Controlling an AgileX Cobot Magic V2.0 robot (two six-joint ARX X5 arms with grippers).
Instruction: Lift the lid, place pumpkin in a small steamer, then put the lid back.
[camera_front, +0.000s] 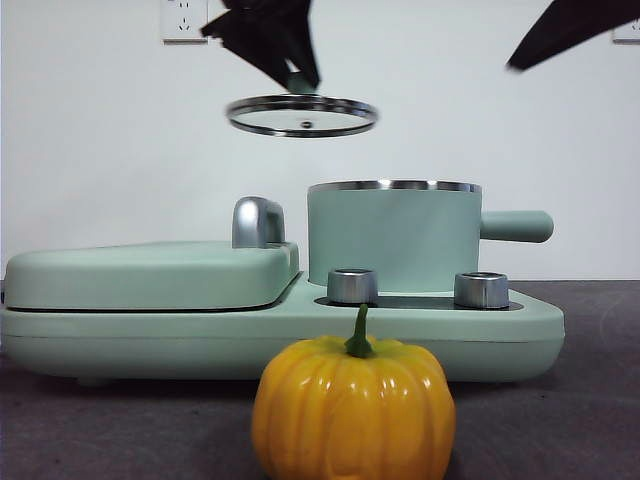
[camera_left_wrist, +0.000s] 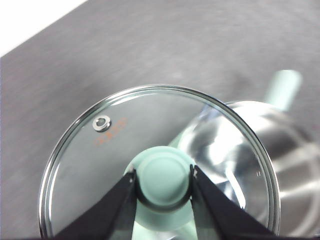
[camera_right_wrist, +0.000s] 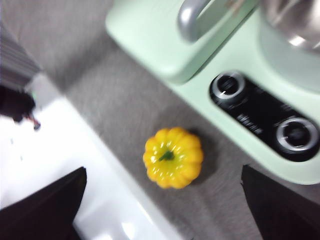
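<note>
Left tool (camera_front: 296, 78) hangs high in front view, pinching the lid (camera_front: 302, 115) above the small steamer (camera_front: 393, 238); its wrist view shows jaws clamping the knob; right tool (camera_right_wrist: 162, 210), seemingly wide open, hovers over the pumpkin (camera_right_wrist: 173, 157) on the desk (camera_right_wrist: 125, 105).

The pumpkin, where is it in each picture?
Front view: the pumpkin sits bottom centre, on the table in front of the cooker.
Left wrist view: not in it; only the lid and pot show.
Right wrist view: centre, between the open right end effector jaws.
Shared landmark: the two knobs on the cooker, just behind the pumpkin.
</note>
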